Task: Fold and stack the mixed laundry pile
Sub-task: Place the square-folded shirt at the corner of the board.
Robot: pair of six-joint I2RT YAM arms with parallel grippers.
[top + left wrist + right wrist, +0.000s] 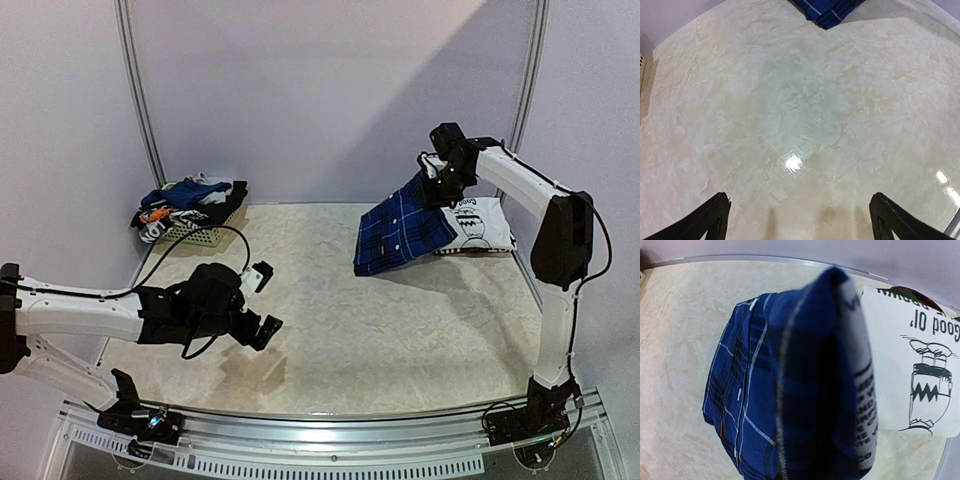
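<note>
Right claw (438, 183): clenched on the upper edge of the plaid shirt (403, 232), raised above the far right part of the desk (380, 330).
Plaid shirt: blue with black and thin white lines, folded, hanging tilted from the right claw, low end toward the middle of the desk; not clear if this end touches the desk.
Plaid shirt (752, 390), right wrist view: fills the middle, very near the camera, button row running down its left half; claw itself hidden by the cloth.
Label (860, 390): white with black print, on the fold of the shirt nearest the camera; text too blurred to read.
White piece (485, 225): folded flat on the desk at the far right, partly covered by the shirt in the top view.
White piece (922, 385), right wrist view: black cartoon print on its top face.
Left claw (264, 303): released, holding nothing, low over the near left part of the desk, well apart from the shirt.
Fingers (702, 222): black, wide apart at the two bottom corners of the left wrist view, only bare desk (800, 110) between.
Pile (190, 195): mixed clothes, blue, black, grey, orange and white, heaped in the basket (200, 237) at the far left corner.
Basket: white, slatted, standing on the desk beside the left wall.
</note>
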